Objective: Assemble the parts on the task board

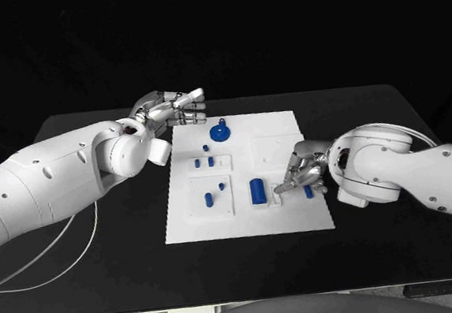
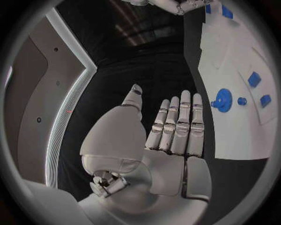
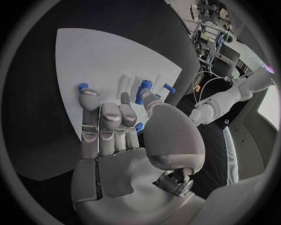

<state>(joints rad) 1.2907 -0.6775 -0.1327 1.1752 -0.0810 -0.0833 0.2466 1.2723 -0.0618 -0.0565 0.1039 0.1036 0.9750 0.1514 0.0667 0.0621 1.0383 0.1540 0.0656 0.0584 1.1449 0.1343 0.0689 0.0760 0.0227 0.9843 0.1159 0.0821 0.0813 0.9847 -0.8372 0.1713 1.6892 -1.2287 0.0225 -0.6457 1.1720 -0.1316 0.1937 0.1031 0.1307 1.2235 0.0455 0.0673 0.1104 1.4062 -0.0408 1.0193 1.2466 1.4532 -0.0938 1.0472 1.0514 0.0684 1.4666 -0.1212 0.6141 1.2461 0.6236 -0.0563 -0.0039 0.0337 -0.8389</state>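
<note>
Left robot hand (image 2: 170,136) flat, empty | right robot hand (image 1: 301,172) curled over matte white task board (image 1: 270,221) | round blue gear (image 1: 220,132)

Small blue part (image 1: 307,190) on the task board (image 1: 269,138), half hidden behind right robot hand (image 1: 301,171)

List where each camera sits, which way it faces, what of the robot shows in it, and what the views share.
Head view: on the robot's head, looking down at the task board; both arms, the left hand and the right hand show.
Left wrist view: behind the left hand, facing the board's edge and the blue gear.
Right wrist view: behind the right hand, over the board.
Shared: the board is in all three views.
</note>
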